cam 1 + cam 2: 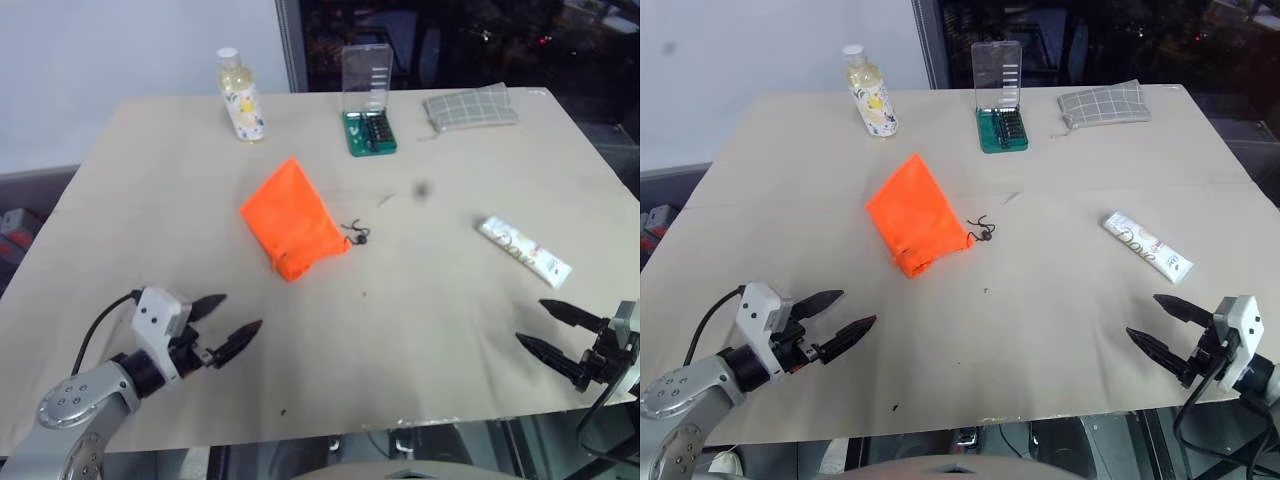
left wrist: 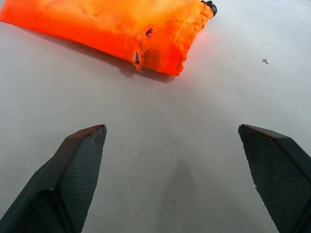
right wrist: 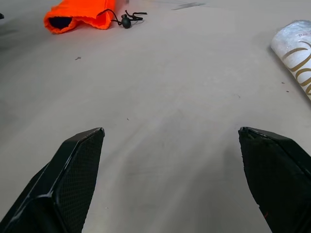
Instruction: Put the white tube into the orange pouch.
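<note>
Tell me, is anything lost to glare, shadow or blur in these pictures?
Eye views: even light, table sharp, no glare, though the windows behind are dark. Left wrist view: the orange pouch glows nearly overexposed, and the open left gripper throws a soft shadow ahead. Right wrist view: the white tube is cut by the edge and looks bright, and the near fingers look huge.

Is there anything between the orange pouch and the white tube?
Only the orange pouch's dark cord, then bare table up to the white tube, in both eye views.
</note>
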